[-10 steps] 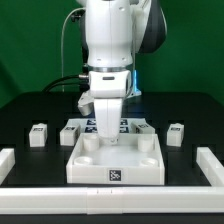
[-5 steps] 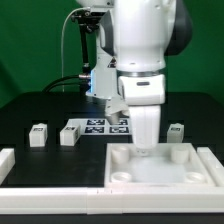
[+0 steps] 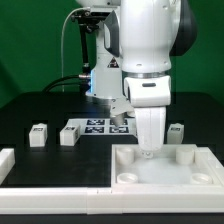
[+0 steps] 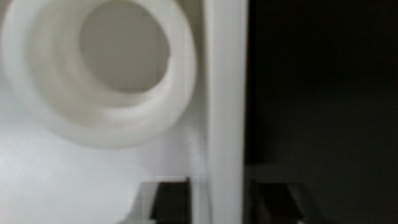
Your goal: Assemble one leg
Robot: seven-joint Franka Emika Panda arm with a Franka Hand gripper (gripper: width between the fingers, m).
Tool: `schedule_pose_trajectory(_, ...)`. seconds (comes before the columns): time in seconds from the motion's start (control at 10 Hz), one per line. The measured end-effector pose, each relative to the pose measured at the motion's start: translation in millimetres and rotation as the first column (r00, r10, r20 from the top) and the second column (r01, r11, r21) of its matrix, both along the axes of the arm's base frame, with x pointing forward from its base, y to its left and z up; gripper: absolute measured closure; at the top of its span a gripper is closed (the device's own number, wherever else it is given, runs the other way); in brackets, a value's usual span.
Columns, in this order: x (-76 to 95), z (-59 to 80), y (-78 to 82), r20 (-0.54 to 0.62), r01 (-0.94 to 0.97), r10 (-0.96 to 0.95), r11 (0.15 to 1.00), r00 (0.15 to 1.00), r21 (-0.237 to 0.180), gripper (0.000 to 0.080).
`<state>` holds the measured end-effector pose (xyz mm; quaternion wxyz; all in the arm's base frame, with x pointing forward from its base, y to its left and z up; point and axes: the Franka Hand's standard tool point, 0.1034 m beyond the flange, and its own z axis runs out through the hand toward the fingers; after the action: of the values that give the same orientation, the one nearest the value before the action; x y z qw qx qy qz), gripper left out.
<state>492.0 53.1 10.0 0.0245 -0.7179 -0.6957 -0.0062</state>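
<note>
My gripper (image 3: 147, 150) is down on the far rim of the large white square part (image 3: 165, 175), which lies at the front of the exterior view's right. In the wrist view my gripper (image 4: 222, 205) has one dark finger (image 4: 169, 202) on each side of the part's upright rim (image 4: 222, 110), shut on it, with a round corner socket (image 4: 107, 70) beside it. Three legs, small white tagged blocks, stand on the black table: one (image 3: 39, 135) and another (image 3: 69, 134) on the exterior view's left, one (image 3: 177, 131) on its right. Any fourth is hidden.
The marker board (image 3: 95, 126) lies behind the legs in the middle. A low white fence runs along the table's front (image 3: 50, 205), left (image 3: 8, 160) and right (image 3: 218, 160) sides. The square part sits against the front right corner of it.
My gripper and the large white square part have moved from the table's middle to the front on the exterior view's right. In the last half second they barely shifted.
</note>
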Motion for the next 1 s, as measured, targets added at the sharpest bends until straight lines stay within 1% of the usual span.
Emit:
schedule_pose_trajectory(0.1, 0.0, 0.0, -0.1, 0.0, 0.0, 0.0, 1.0, 1.0, 0.0, 0.045)
schedule_pose_trajectory(0.2, 0.0, 0.0, -0.2, 0.0, 0.0, 0.0, 1.0, 1.0, 0.0, 0.045)
schedule_pose_trajectory(0.3, 0.0, 0.0, -0.3, 0.0, 0.001, -0.001, 1.0, 1.0, 0.0, 0.0267)
schedule_pose_trajectory(0.4, 0.0, 0.0, -0.4, 0.0, 0.001, -0.001, 1.0, 1.0, 0.0, 0.0267)
schedule_pose_trajectory(0.5, 0.0, -0.1, -0.4, 0.0, 0.001, -0.001, 1.0, 1.0, 0.0, 0.0174)
schedule_pose_trajectory(0.6, 0.0, -0.1, -0.5, 0.0, 0.001, -0.001, 1.0, 1.0, 0.0, 0.0157)
schedule_pose_trajectory(1.0, -1.4, 1.2, -1.9, 0.005, 0.02, -0.02, 1.0, 1.0, 0.002, 0.015)
